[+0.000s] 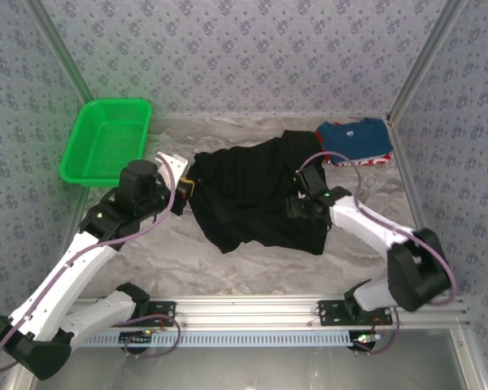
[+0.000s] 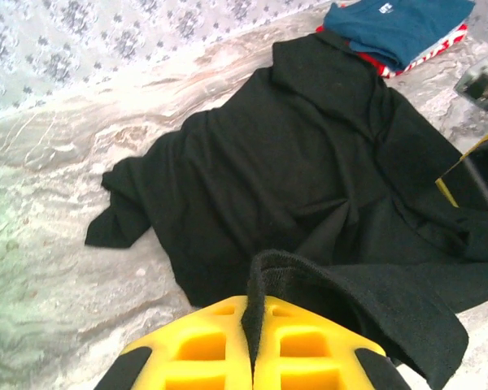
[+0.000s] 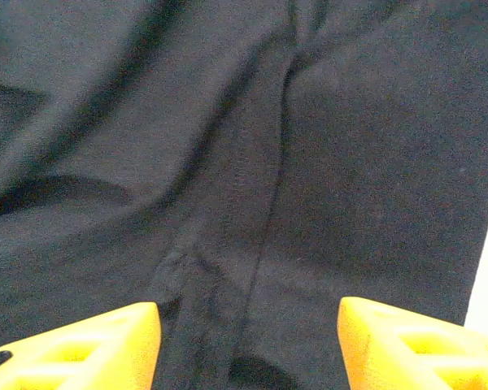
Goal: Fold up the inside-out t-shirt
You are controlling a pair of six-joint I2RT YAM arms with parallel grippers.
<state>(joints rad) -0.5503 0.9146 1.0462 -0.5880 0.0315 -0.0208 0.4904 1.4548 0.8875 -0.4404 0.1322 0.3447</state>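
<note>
Across the middle of the marbled table [image 1: 228, 272] the inside-out t-shirt [image 1: 252, 195] is lying rumpled and partly doubled over, plain black with no print or tag turned up. In the left wrist view one corner of it is poking out onto bare stone.

At the shirt's left edge the left gripper [image 2: 250, 313] is pinching a raised fold of the black cloth, its yellow fingers [image 2: 309, 345] pressed together with the fabric standing up between them. Over the shirt's right part the right gripper [image 3: 246, 313] is hovering with its yellow fingers [image 3: 106, 341] spread well apart, a stitched seam running on the cloth between them; they are gripping nothing.

Just beside the shirt's far right corner a folded blue shirt with red trim [image 1: 355, 140] is sitting; whether the two are touching I cannot tell. A small white neck label [image 2: 382, 8] is showing on it, too small to read.

Bare table is lying open between the shirt's near hem and the aluminium rail [image 1: 252, 307], and in a narrower strip behind it. A green basket [image 1: 118, 103] is resting at the far left, well apart from the cloth.

Patterned grey wallpaper [image 1: 244, 57] is closing in the back and both sides, with a slanting metal post [image 1: 425, 61] at the right corner.
</note>
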